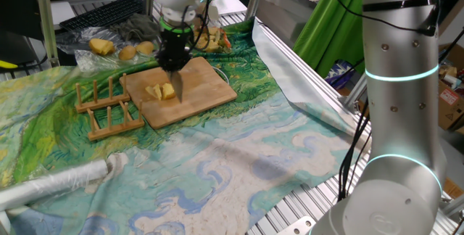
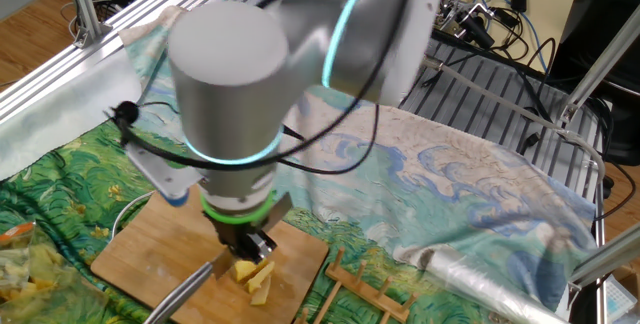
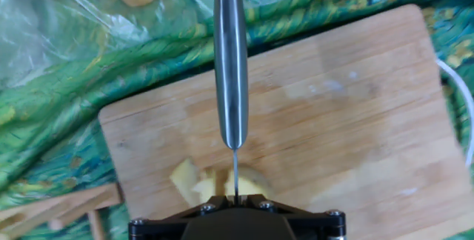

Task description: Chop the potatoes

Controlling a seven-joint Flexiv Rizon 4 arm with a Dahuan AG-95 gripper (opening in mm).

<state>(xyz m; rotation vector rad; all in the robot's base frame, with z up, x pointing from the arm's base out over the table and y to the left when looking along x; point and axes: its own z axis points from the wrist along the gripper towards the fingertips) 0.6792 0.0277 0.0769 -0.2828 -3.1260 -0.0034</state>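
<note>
Several pale-yellow potato chunks (image 1: 162,91) lie near the left end of the wooden board (image 1: 206,90). My gripper (image 1: 174,64) hangs right over them, shut on a steel knife (image 1: 177,88) whose blade points down into the pile. In the other fixed view the gripper (image 2: 245,246) sits just above the chunks (image 2: 255,276), and the knife handle (image 2: 185,289) sticks out to the lower left. In the hand view the knife (image 3: 230,70) shows edge-on, with potato chunks (image 3: 194,184) on both sides of the blade on the board (image 3: 333,121). The fingertips are hidden.
A wooden rack (image 1: 109,108) stands just left of the board. A plastic bag of whole potatoes (image 1: 119,46) and peels (image 1: 210,40) lie behind it. A foil roll (image 1: 58,184) lies at the front left. A white cable (image 3: 463,99) runs by the board's right end.
</note>
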